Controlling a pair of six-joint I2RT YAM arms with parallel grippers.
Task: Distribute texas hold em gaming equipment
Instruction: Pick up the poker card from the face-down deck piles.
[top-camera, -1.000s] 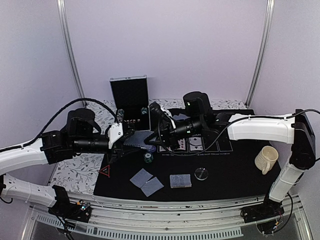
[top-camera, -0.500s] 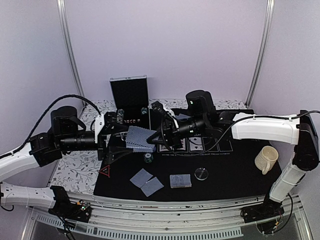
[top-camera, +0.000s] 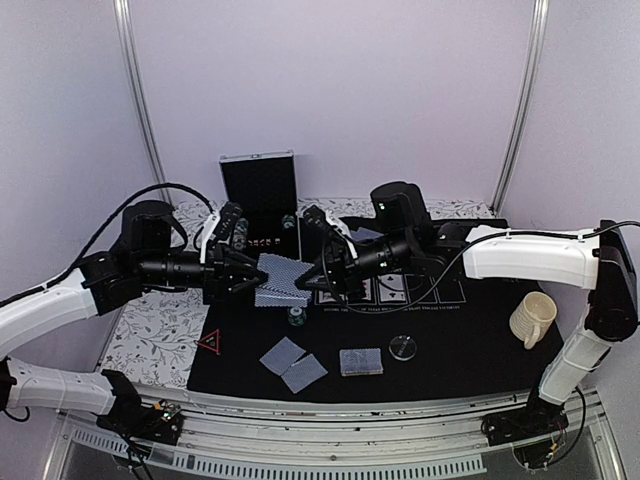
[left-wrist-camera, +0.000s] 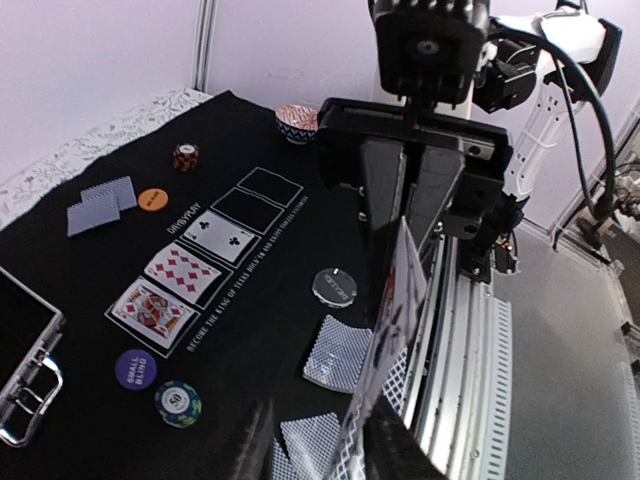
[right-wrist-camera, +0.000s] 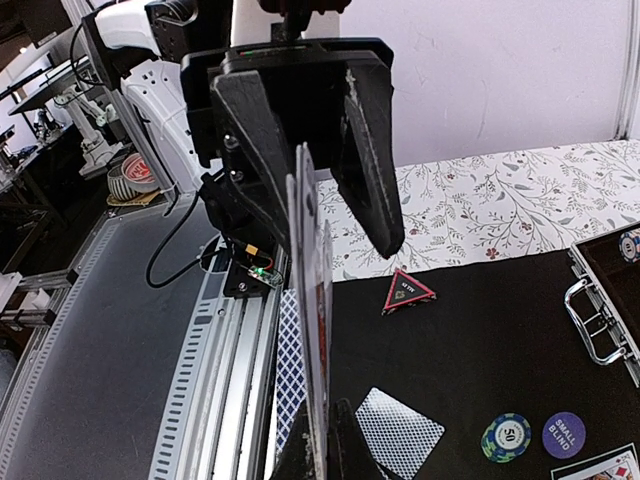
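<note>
Matte black mat (top-camera: 470, 350), lattice-backed rectangular cards (top-camera: 283, 282)

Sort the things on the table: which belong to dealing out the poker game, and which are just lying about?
Job: cards, chips, red triangle, clear disc, mat.
Lying about: cup, bowl.

- Top external: fixed, high behind both arm bases (top-camera: 140, 412), looks down and forward; far, covers the whole worktop (top-camera: 150, 340) and black mat (top-camera: 470, 350).
- Left wrist: close, low, faces the right arm's fingers (left-wrist-camera: 385, 190); mat at frame left.
- Right wrist: close, faces the left arm's fingers (right-wrist-camera: 365, 150).
- All three share the raised cards (top-camera: 280, 282) and green chip (top-camera: 297, 318).
</note>
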